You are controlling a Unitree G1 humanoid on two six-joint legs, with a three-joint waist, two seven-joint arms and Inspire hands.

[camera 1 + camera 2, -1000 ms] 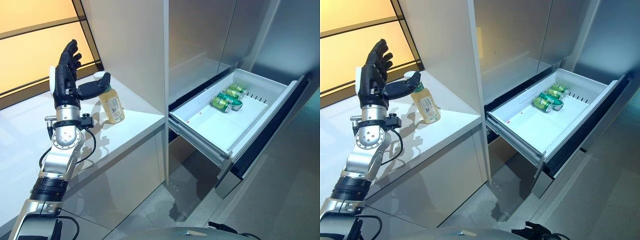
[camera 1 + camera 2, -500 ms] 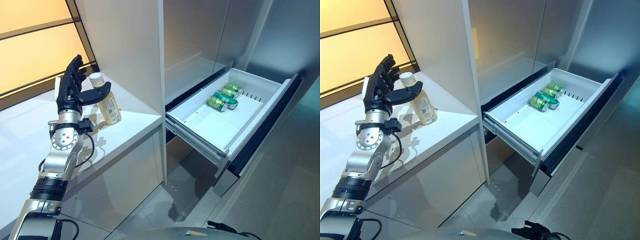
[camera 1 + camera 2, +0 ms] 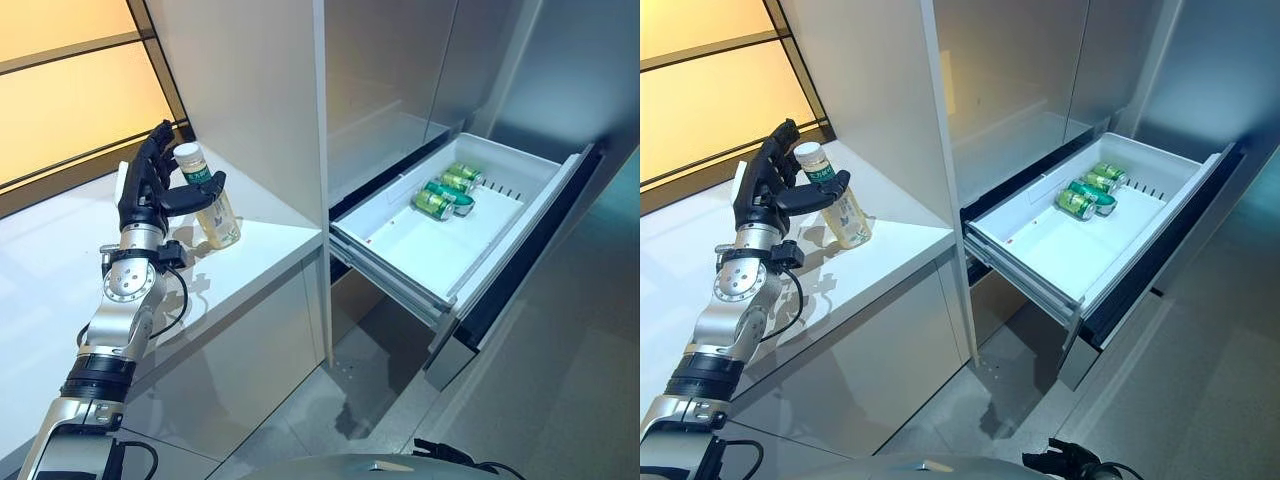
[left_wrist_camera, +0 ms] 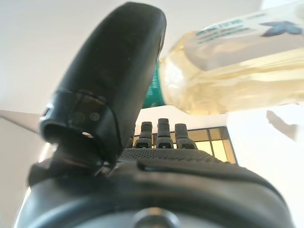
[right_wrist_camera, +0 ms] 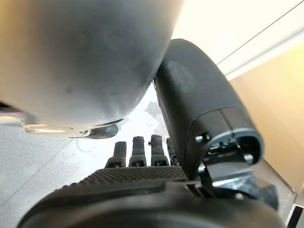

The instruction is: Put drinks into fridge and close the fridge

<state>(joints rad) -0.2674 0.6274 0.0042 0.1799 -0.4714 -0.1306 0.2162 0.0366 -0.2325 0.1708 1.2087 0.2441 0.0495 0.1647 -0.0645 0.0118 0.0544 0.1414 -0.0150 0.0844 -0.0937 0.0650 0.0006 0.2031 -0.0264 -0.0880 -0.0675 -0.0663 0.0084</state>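
Observation:
A clear bottle of yellow drink with a white cap point(image 3: 213, 205) stands on the white counter point(image 3: 60, 270), next to the tall fridge wall. My left hand point(image 3: 143, 190) is open around it: straight fingers behind the bottle, thumb across the front of its neck. In the left wrist view the bottle point(image 4: 237, 71) lies just past the thumb point(image 4: 114, 71). Green cans point(image 3: 445, 190) lie at the back of the open white fridge drawer point(image 3: 400, 250). My right hand point(image 5: 142, 190) hangs low with its fingers relaxed, holding nothing.
The pulled-out drawer juts over the grey floor point(image 3: 560, 400) to the right of the counter. The tall fridge cabinet point(image 3: 260, 90) stands directly right of the bottle. An orange window wall point(image 3: 70, 90) lies behind the counter.
My left hand has come down and closed in on the bottle, fingers now behind it and thumb across its neck. The view has shifted a little.

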